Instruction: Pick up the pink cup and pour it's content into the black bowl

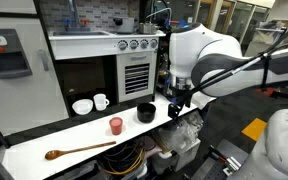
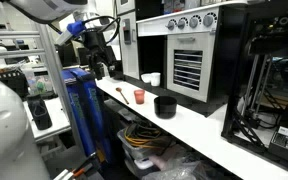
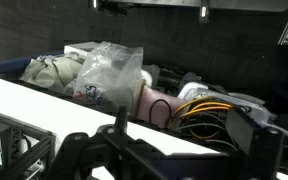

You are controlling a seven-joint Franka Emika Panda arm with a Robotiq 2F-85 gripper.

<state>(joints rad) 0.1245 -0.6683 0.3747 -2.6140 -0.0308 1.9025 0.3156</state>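
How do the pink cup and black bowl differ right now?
Colour: the pink cup is pinkish-red, the black bowl is black.
Shape: the cup is narrower, the bowl wider.
Place: the cup stands nearer the front edge of the white counter, the bowl further back.
Shared: both sit upright on the counter, neither held.

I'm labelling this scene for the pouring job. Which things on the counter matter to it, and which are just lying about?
For the job: pink cup, black bowl.
Lying about: white bowl, white mug, wooden spoon.
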